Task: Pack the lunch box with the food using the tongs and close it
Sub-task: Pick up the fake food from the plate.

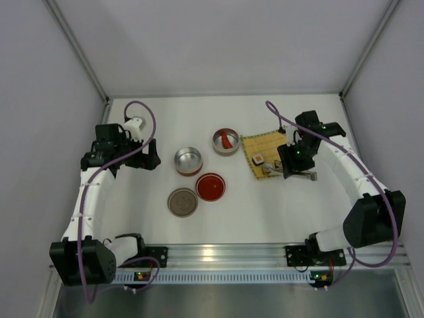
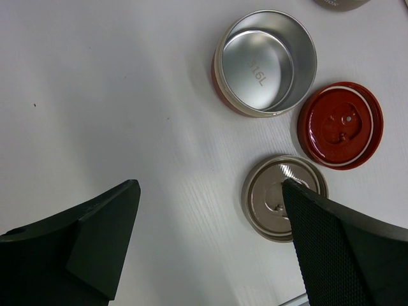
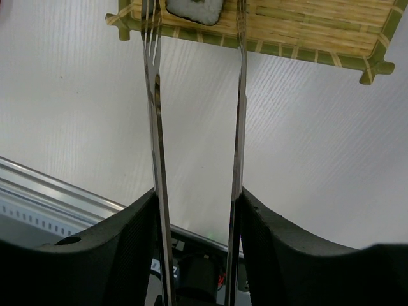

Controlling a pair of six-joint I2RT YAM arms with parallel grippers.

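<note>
Table (image 1: pixel 146 126): white, with a bamboo mat (image 1: pixel 262 147).
Right tool (image 3: pixel 197 197): holds the tongs (image 3: pixel 155 127), tips on both sides of a sushi piece (image 3: pixel 194 9).
Left tool (image 2: pixel 209 185): wide open, empty.

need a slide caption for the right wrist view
Right gripper holds the tongs, their tips straddling a sushi piece on the bamboo mat.

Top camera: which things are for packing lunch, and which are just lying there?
For the job: tongs, sushi piece, red piece, empty tin, other tin, red lid, grey lid.
Just lying there: bamboo mat.
</note>
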